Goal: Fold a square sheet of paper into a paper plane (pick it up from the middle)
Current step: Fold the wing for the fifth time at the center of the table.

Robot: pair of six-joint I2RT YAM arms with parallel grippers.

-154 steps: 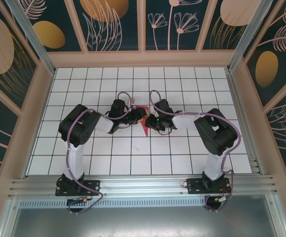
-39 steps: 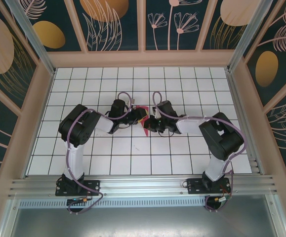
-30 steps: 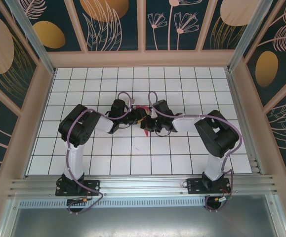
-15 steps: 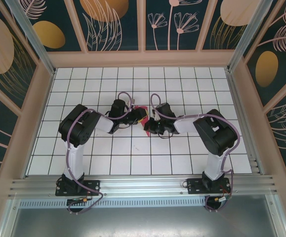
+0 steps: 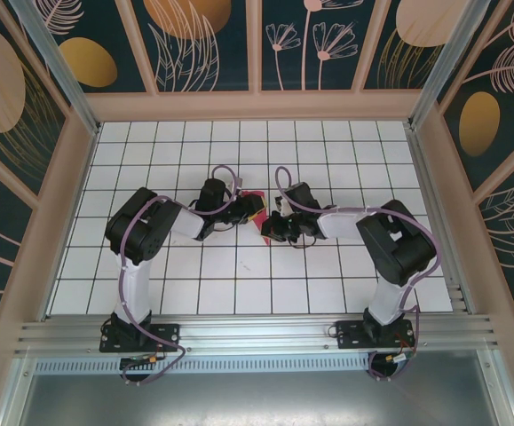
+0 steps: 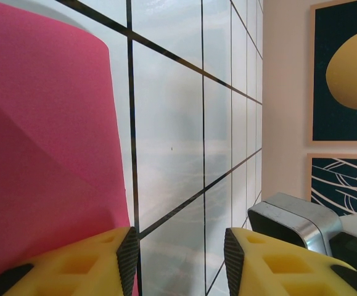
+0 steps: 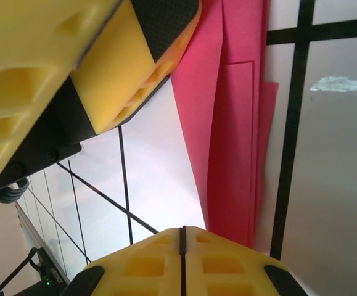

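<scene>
The magenta-pink sheet of paper point(image 5: 257, 195) lies on the tiled floor between the two arms, folded into a narrow, layered strip point(image 7: 233, 123). My left gripper point(image 5: 253, 207) is open. One yellow finger point(image 6: 86, 262) rests on the paper's edge point(image 6: 42, 154), and bare tile shows between the pads of the left gripper point(image 6: 181, 246). My right gripper point(image 5: 269, 232) is shut with nothing between its fingers. Its tips point(image 7: 182, 232) sit down by the near end of the folded paper, just left of its long edge. Both gripper heads hide most of the paper from above.
The white tiled floor point(image 5: 239, 284) stretches out on all sides, bounded by pink-framed patterned walls point(image 5: 257, 98). A metal part of the right arm point(image 6: 289, 216) stands close beside my left fingers. The left gripper's yellow finger point(image 7: 104, 61) crowds the upper left of the right wrist view.
My right gripper has shifted a little toward the near side along the paper. The left arm has stayed put, and only the right gripper's opening has changed, closing a little to shut.
</scene>
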